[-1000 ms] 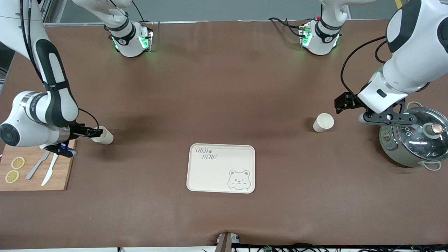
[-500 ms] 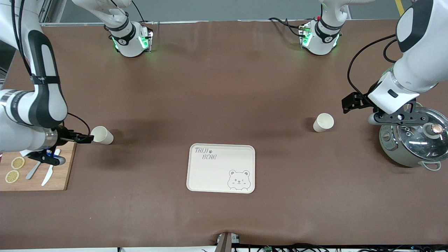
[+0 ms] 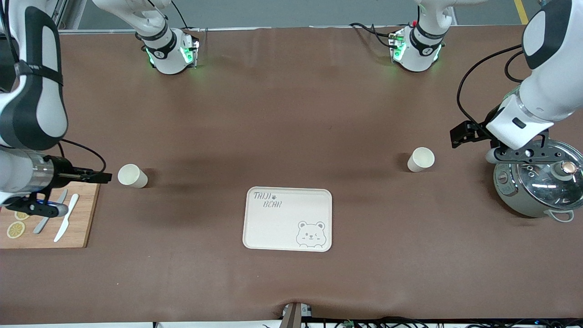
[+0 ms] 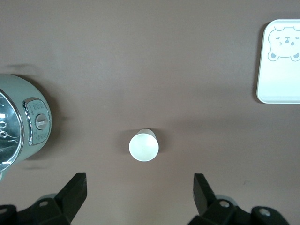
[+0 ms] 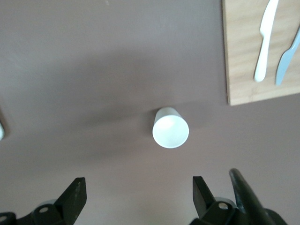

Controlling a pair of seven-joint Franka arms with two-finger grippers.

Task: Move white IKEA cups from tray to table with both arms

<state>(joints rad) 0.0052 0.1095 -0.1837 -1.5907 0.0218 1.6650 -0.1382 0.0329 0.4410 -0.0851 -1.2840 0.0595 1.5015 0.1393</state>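
Note:
Two white IKEA cups stand upright on the brown table. One cup (image 3: 132, 176) (image 5: 170, 127) is beside the cutting board at the right arm's end. The other cup (image 3: 421, 159) (image 4: 144, 145) stands near the pot at the left arm's end. My right gripper (image 3: 43, 210) (image 5: 136, 190) hangs open, high over the cutting board, with nothing between its fingers. Over the pot's rim, my left gripper (image 3: 517, 157) (image 4: 139, 187) is open and empty too. Each cup stands clear of the fingers in its wrist view.
A cream tray with a bear drawing (image 3: 288, 218) (image 4: 281, 61) lies between the cups, nearer the front camera. A wooden cutting board (image 3: 86, 228) (image 5: 243, 51) carries knives and lemon slices. A lidded steel pot (image 3: 539, 182) (image 4: 18, 122) stands at the left arm's end.
Both arms have drawn back from the cups toward their ends of the table, the right one farther. The cups and tray have not moved. Both grippers stayed open.

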